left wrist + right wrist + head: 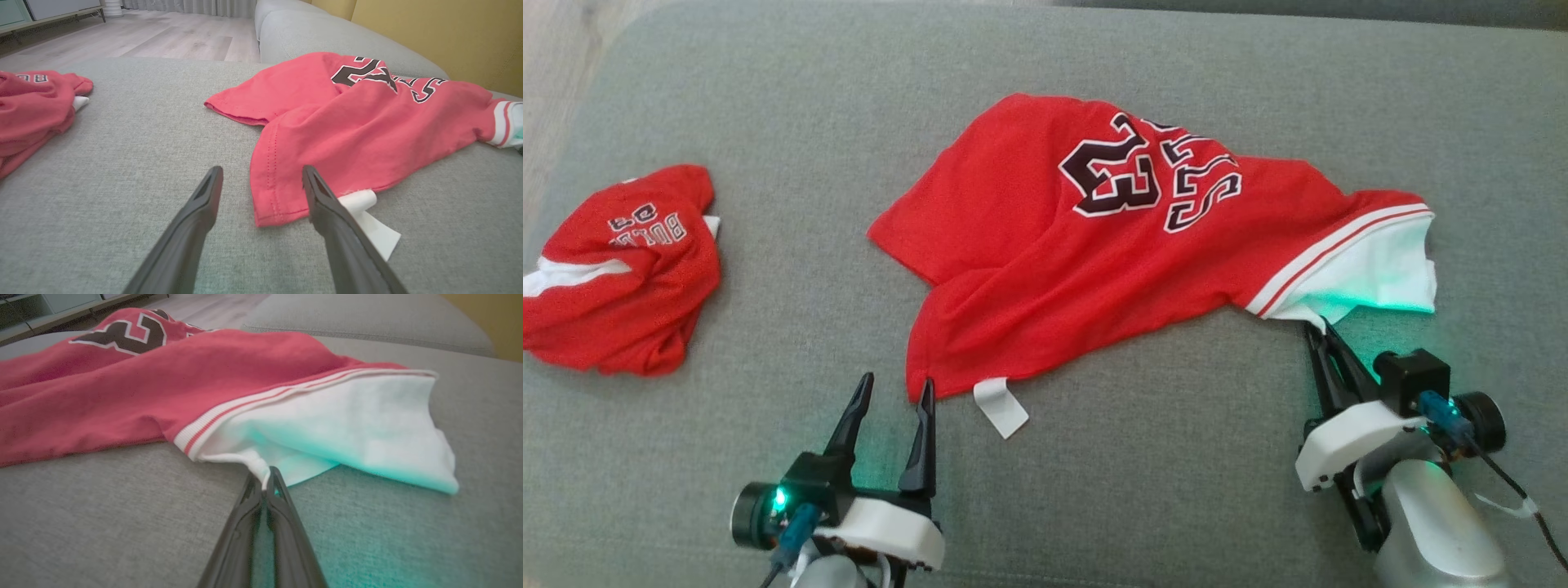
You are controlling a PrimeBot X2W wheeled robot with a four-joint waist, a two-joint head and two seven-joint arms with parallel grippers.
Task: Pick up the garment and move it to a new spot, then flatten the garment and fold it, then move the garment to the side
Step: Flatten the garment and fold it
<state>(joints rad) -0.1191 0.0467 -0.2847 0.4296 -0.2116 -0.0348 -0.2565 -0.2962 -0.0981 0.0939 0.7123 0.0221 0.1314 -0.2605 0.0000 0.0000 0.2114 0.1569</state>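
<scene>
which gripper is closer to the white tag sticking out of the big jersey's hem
Left. The left gripper stands open just beside the white tag, at the hem of the jersey. The right gripper is across the jersey, shut on its white sleeve.

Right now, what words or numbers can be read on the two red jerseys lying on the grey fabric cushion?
"23": dark numerals edged in white, on the spread red jersey, sideways in the head view.
"BULL": pale letters on the crumpled red jersey, upside down; the rest is lost in folds.
The dark letters beside the 23 are folded over and not readable whole.
The white tag shows no legible print.
</scene>
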